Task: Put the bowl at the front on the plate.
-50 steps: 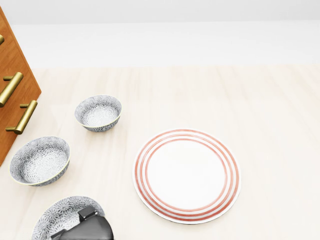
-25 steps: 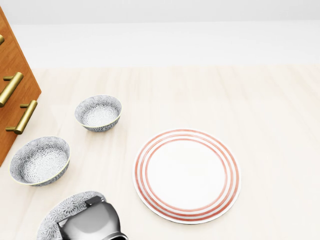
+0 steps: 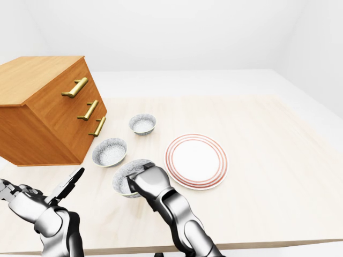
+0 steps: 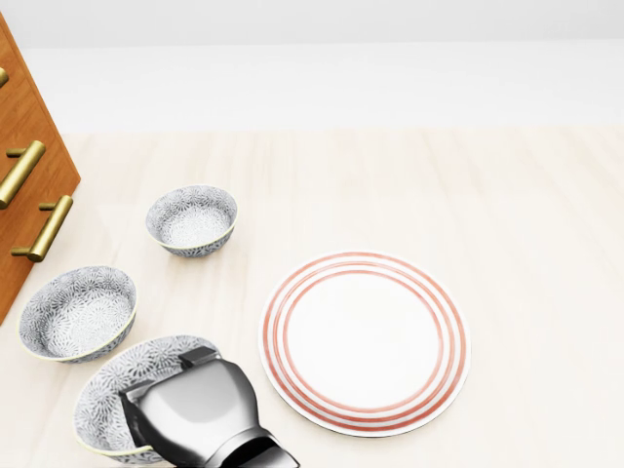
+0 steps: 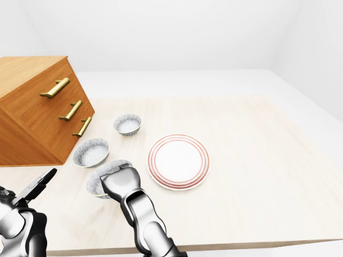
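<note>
At the plate's (image 4: 364, 341) 8 o'clock in the head view, the front bowl (image 4: 112, 390) is held just beside it. The right hand (image 4: 190, 405) covers its 4 o'clock rim, and the fingers grip it. The left hand (image 3: 67, 184) hangs spread, idle. Carrying seems the step in hand. The next move calls for a further carry toward 2 o'clock, then a set-down on the plate.

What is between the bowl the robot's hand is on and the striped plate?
Nothing but a narrow strip of bare table, seen clearly in the head view, separates bowl and plate.
</note>
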Robot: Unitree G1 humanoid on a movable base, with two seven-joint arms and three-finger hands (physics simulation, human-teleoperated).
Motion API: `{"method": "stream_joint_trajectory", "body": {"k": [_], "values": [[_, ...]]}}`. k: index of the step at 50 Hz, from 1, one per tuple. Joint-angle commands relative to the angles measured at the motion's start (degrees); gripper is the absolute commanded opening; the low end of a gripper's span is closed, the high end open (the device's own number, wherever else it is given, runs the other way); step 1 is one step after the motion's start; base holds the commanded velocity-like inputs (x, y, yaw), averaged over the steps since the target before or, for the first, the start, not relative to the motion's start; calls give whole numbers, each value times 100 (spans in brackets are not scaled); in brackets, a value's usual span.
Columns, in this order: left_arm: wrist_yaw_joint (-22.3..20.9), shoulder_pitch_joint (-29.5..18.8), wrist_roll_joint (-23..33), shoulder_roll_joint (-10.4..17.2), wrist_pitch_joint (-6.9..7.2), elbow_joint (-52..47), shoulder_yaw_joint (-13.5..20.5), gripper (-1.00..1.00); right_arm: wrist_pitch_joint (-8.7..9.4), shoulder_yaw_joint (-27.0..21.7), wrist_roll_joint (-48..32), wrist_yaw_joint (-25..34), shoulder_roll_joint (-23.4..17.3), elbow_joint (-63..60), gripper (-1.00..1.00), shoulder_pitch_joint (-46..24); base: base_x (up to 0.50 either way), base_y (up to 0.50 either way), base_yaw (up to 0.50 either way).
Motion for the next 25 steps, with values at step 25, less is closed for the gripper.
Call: {"method": "stream_joint_trajectory", "body": {"k": [25], "values": [[0,-5,48,-10,-100,65,-12,100,-1,-146,-919,-387,-753,-2097,-100,860,0,0,0]]}}
